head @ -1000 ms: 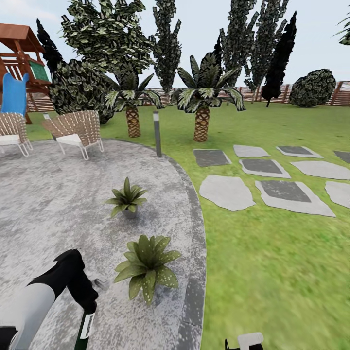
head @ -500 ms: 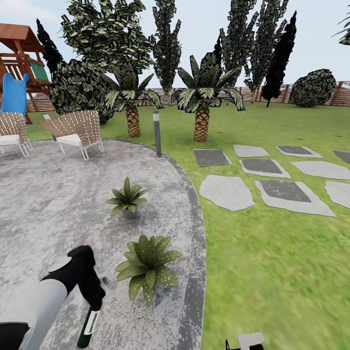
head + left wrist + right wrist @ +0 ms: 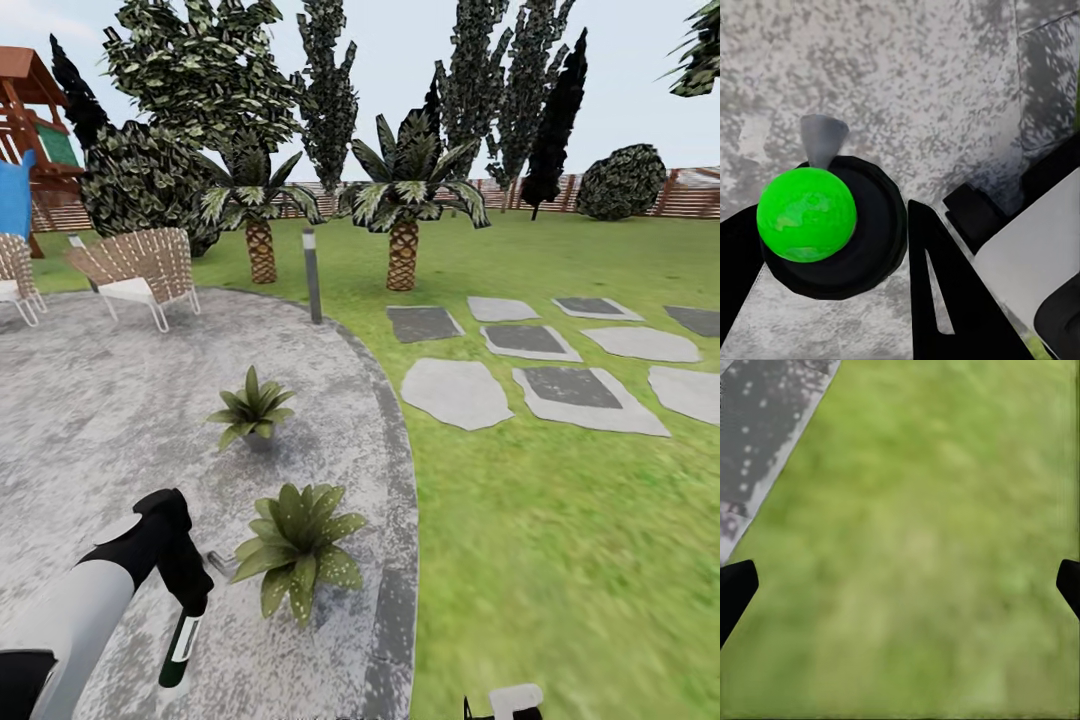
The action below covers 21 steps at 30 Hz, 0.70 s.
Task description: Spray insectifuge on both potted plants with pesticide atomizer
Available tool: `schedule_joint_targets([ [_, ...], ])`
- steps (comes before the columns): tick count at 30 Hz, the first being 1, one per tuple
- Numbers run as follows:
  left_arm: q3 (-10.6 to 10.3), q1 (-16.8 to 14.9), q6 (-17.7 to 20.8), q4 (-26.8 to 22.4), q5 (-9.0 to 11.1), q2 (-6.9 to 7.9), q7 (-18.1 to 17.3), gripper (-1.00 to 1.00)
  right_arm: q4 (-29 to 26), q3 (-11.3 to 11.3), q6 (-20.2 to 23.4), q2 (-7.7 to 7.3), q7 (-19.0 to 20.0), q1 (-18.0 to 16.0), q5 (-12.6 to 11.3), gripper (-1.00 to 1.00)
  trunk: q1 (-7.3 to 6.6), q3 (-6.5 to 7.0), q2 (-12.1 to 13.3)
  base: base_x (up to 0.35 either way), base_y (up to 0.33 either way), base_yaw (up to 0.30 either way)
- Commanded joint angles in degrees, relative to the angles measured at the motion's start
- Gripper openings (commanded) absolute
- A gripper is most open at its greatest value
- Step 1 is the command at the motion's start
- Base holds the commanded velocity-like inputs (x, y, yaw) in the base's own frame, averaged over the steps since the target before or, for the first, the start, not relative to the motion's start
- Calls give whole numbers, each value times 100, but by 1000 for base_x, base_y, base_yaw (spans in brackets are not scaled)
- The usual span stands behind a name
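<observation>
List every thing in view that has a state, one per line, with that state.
pesticide atomizer: held off the ground, upright, nozzle toward the near plant.
left gripper: shut on the atomizer's black head.
right gripper: open, nothing between its fingertips, over grass.
near potted plant: upright on the patio.
far potted plant: upright on the patio.
wicker chair: upright, unoccupied.

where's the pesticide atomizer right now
In the head view the pesticide atomizer hangs in the left gripper at the lower left, over the grey patio, its nozzle toward the nearer potted plant.
</observation>
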Motion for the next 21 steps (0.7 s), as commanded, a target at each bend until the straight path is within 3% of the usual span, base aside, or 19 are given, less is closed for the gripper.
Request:
schedule_joint_targets([
  [1, -27, 1, 58, -10, -16, 4, -39, -100, 9, 16, 1, 2, -60, -5, 60, 100, -2, -5, -2, -35, 272, -261],
  [21, -62, 72, 58, -9, -40, -7, -19, -100, 10, 16, 1, 2, -60, -5, 60, 100, -2, -5, -2, -18, 302, -264],
])
